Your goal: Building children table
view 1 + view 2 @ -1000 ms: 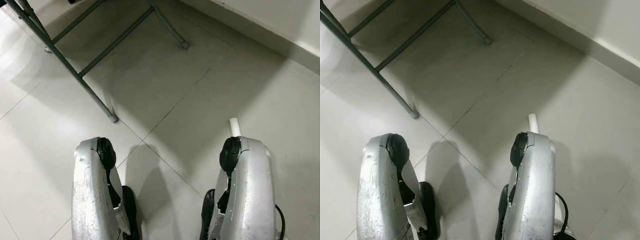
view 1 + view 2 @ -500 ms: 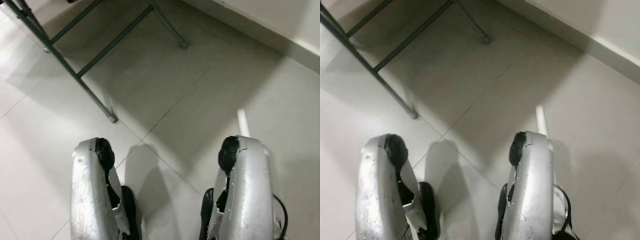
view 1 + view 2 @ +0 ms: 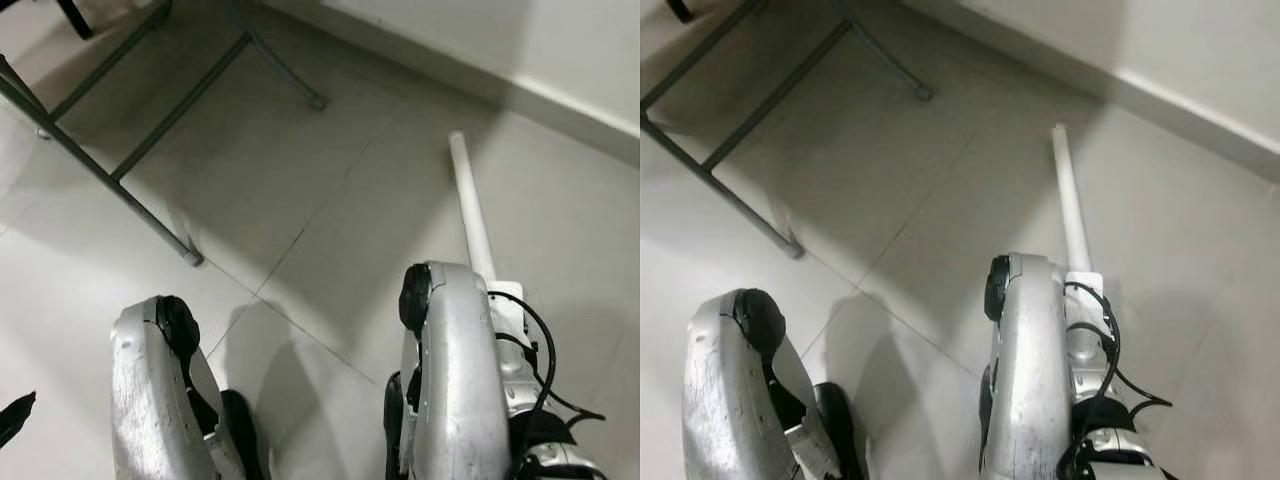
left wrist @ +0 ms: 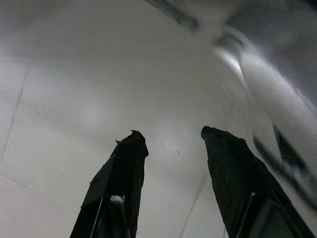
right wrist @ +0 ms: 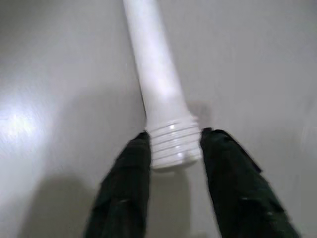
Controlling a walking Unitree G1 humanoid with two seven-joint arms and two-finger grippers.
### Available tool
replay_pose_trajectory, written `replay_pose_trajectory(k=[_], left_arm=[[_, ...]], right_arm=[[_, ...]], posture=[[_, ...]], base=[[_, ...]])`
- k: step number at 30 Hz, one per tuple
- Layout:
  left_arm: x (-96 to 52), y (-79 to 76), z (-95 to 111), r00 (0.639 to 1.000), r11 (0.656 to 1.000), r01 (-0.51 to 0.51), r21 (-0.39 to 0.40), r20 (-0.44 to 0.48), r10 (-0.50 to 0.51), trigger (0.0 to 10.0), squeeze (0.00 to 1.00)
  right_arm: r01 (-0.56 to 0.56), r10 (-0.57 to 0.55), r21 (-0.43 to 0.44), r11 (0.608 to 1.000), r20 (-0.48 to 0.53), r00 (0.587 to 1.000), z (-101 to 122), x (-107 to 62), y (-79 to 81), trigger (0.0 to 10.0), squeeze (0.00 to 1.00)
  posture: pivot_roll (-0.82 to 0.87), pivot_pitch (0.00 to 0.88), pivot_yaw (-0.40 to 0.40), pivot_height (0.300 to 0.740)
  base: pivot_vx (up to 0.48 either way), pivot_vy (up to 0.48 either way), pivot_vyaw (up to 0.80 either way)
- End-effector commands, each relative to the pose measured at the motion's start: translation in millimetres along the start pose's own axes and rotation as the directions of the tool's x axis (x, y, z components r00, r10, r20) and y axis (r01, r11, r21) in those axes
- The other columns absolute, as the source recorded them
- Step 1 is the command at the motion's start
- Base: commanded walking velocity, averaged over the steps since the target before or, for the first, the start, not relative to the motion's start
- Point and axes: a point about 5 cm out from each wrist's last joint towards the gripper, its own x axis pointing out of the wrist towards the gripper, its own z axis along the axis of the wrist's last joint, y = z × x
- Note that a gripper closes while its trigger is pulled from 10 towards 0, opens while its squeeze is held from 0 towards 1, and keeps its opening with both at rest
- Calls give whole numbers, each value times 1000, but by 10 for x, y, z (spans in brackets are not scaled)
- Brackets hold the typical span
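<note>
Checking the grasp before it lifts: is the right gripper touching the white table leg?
Touching: right wrist view shows both fingers pressed against the white table leg at its threaded end.

- An indoor room, likely in a home: the floor (image 3: pixel 330 210) is laid with large pale glossy tiles with thin grout lines crossing the middle of the frame.
- A plain light wall (image 3: pixel 520 30) runs across the upper right, ending in a low skirting strip (image 3: pixel 560 100) where it meets the floor.
- Thin grey-green metal legs and crossbars of a furniture frame (image 3: pixel 150 130) stand in the upper left, with small round feet on the tiles.
</note>
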Motion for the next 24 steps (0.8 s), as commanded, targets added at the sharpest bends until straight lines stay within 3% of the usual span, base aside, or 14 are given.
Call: replay_pose_trajectory(k=[1, 3, 7, 10, 16, 24], left_arm=[[54, -35, -127, 999, 999, -22, -28, -35, 21, 10000, 0], [54, -35, -127, 999, 999, -22, -28, -35, 21, 10000, 0], [196, -100, -178, 997, 994, -76, -75, 9, 77, 10000, 0], [196, -100, -178, 997, 994, -76, -75, 9, 77, 10000, 0], [412, -227, -279, 987, 977, -144, -155, 52, 154, 10000, 0], [557, -274, -293, 981, 972, -159, -175, 80, 175, 10000, 0]], right_arm=[[-68, 68, 11, 998, 51, 996, 69, -86, 251, 0, 0], [-68, 68, 11, 998, 51, 996, 69, -86, 251, 0, 0], [-81, 80, -1, 997, 157, 984, 325, -104, 288, 0, 0], [-81, 80, -1, 997, 157, 984, 325, -104, 288, 0, 0], [-156, 169, -67, 985, 297, 940, 591, -214, 275, 0, 0], [-156, 178, -97, 983, 304, 936, 610, -211, 225, 0, 0]], posture=[[86, 271, 35, 305], [86, 271, 35, 305], [47, 191, -13, 320], [47, 191, -13, 320], [-16, 87, -59, 340], [-32, 55, -55, 365]], base=[[0, 0, 0], [0, 0, 0], [0, 0, 0], [0, 0, 0], [0, 0, 0], [0, 0, 0]])
